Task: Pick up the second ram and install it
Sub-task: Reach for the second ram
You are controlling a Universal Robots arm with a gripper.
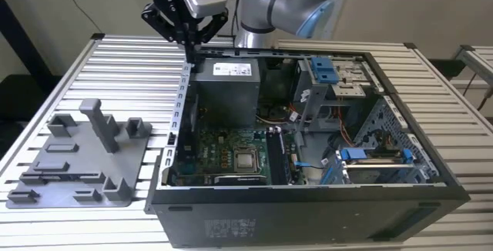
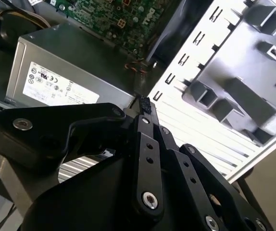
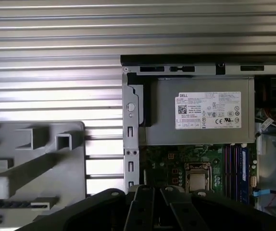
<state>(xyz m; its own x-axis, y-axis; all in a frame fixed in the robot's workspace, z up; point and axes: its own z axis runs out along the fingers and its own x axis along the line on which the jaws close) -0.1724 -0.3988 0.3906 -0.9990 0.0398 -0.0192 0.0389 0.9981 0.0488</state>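
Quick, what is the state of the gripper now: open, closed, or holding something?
Gripper: closed, fingertips together, apparently empty, above a corner of the computer case.

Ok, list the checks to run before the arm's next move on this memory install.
1. Gripper above the case's far corner, by the power supply: ok.
2. Jaws shut; they hold no memory stick.
3. Memory slots in sight beside the processor: ok.
4. A free slot for the stick: cannot tell.
5. Grey tray beside the case, apart from the gripper: ok.
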